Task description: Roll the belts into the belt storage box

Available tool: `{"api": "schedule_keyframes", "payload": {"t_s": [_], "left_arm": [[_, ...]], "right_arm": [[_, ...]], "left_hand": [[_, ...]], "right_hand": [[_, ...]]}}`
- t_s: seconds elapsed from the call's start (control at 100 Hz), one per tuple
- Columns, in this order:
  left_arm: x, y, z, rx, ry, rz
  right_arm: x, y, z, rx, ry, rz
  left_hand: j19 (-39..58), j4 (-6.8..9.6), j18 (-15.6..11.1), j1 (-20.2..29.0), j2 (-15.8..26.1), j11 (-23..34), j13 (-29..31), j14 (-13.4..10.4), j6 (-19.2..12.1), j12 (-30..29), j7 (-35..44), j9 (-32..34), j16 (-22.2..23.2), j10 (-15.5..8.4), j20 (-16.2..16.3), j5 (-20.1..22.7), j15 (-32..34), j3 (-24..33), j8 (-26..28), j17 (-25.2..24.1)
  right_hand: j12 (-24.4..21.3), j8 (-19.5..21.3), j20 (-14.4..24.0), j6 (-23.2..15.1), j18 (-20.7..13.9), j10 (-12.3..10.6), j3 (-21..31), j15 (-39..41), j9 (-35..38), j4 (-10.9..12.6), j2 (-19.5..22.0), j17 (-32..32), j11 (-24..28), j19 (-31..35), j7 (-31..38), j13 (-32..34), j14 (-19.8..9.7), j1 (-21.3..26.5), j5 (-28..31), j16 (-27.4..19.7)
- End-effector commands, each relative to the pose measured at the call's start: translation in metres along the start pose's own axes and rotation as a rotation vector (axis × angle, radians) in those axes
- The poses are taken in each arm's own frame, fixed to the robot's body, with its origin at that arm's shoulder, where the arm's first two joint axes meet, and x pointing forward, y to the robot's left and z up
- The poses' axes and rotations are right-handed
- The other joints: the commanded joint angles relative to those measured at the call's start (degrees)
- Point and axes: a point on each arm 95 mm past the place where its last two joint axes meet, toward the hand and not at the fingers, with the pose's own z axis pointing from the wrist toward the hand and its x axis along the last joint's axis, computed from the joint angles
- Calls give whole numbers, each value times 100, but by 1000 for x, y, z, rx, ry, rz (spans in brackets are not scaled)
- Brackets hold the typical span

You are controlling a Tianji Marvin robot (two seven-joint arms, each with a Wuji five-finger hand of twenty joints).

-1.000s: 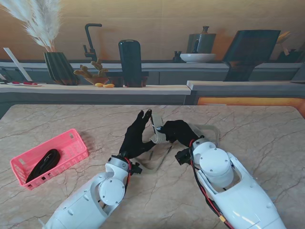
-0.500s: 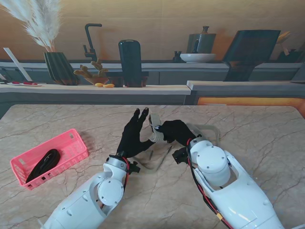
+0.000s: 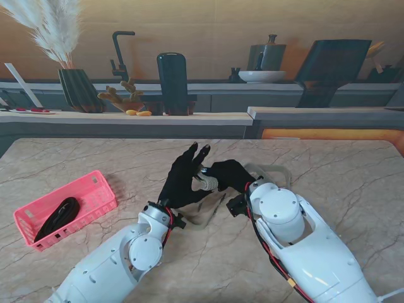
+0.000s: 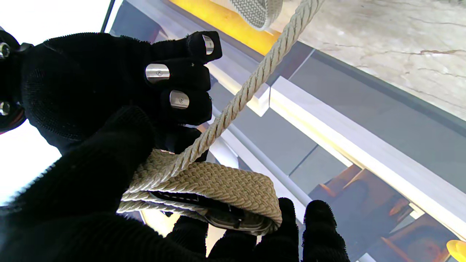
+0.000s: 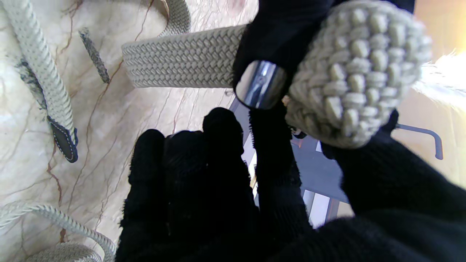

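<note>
The left hand [image 3: 183, 180] and the right hand [image 3: 228, 174] are meeting above the middle of the worktop [image 3: 341, 183], and only the right is gripping the small coil of the beige woven belt [image 3: 206, 183] that is sitting between them; the left fingers [image 4: 182, 76] are spread open beside the roll, and the right fingers [image 5: 189, 163] are pressing on it from the other side; the left hand is not holding it. The coil is lying right at the palms, so the distance is not the question; the question is the loose tail, which is leaving the roll and running away toward the far right part of the worktop, then bending back to the near side. In my judgement the next turns of rolling are needing this tail to feed straight into the coil, with the axis of the roll across the length of the strap. The pink storage box [image 3: 95, 192] is standing near the left edge of the worktop, well apart from both hands, with a black belt [image 3: 57, 218] already lying inside; the left hand is the nearer one to it, so it seems better placed for carrying the roll there.

The stand view is showing the box and the layout, but the coil is nearly hidden there. The left wrist view is showing the wound layers and the strap rising edge-on from them; the right wrist view is showing the dark stitched tip [image 5: 65, 140] lying on the marble.
</note>
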Motion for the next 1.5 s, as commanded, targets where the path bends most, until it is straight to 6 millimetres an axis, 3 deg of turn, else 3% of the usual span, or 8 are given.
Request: {"api": "schedule_keyframes", "payload": {"t_s": [0.0, 0.13, 0.28, 0.53, 0.68, 1.06, 1.25, 1.49], "left_arm": [[2, -2, 5, 1, 1, 2], [-2, 1, 6, -8, -40, -9], [-7, 4, 7, -17, -69, -7], [-9, 8, 8, -19, -53, -41], [-7, 10, 8, -27, -33, -62], [-4, 13, 6, -35, -39, -128], [0, 15, 3, -45, -90, -243], [9, 19, -1, -30, -214, -512]], "right_arm": [[-5, -6, -1, 22, -3, 4], [-4, -7, -5, 29, 17, -4], [-3, -7, -10, 34, 40, -15], [-3, -5, -12, 55, 43, -43], [-3, -1, -13, 48, 55, -82], [1, 12, -22, 1, 14, -292], [1, 19, -27, -96, 84, -417], [-2, 34, -41, -162, 228, -506]], "left_hand": [[-87, 86, -191, 67, -28, 288, -100, -218, -120, 495, 145, 111, -85, -217, 114, -104, -14, 98, 641, 27], [548, 111, -104, 600, 125, 1873, 121, -331, 136, 778, 1714, 694, -67, -340, 186, -57, 738, 275, 1675, 46], [1838, 126, 47, 978, 357, 2405, 656, -353, 262, 950, 3675, 1590, -229, -439, 105, 17, 1500, 311, 2090, 24], [3003, -211, 363, 1945, 108, 2969, 1958, -325, -735, 1840, 5804, 3894, 108, -827, 382, 1498, 2103, -447, 2557, 301], [3557, -232, 537, 1823, 107, 3644, 3043, -226, -873, 3151, 6485, 4921, 834, -872, 670, 1993, 2978, -521, 2665, 824], [4916, -296, 510, 1182, 75, 6133, 4419, -69, -652, 3955, 7349, 5282, 2100, -1045, 1292, 1910, 4650, -548, 3826, 2030], [4950, -239, 479, 1703, 762, 5499, 4426, 17, -644, 3822, 6900, 5094, 1909, -987, 1280, 1596, 4285, -1416, 4024, 2066], [4377, 31, 345, 3434, 1977, 3878, 3794, -57, -645, 2448, 5571, 4459, 1449, -802, 1174, 1440, 3254, -3436, 2810, 1724]], "right_hand": [[24, 78, 150, -535, 4, 484, 320, 196, -136, 336, 222, -38, 145, 42, 219, -22, -143, 632, 109, 7], [12, 65, 144, -578, -3, 465, 280, 173, -157, 340, 228, -43, 118, 35, 196, -37, -151, 626, 83, -6], [-2, 63, 139, -590, -6, 439, 247, 133, -164, 354, 241, -44, 89, 29, 190, -50, -166, 636, 71, -27], [-40, 166, 110, -630, -6, 384, -26, -1, -240, 406, 484, -61, -19, -24, 117, -109, -184, 540, -15, -96], [-135, 998, 92, -555, 62, 383, -500, -212, -340, 556, 837, -130, -230, -140, -491, -241, -134, -166, 9, -214], [-340, 2014, 73, -34, 480, 675, -1139, -460, -355, 976, 1169, -100, -543, -143, -1298, -296, 257, -1259, 94, -412], [-525, 1821, -29, 10, 387, 638, -1428, -654, -348, 1042, 1259, -145, -773, -144, -1969, -310, 264, -1173, -423, -579], [-830, 1693, -165, -337, 123, 236, -832, -1306, -944, 1125, 681, -164, -1292, -414, -2334, -460, -76, -851, -1301, -944]]}}
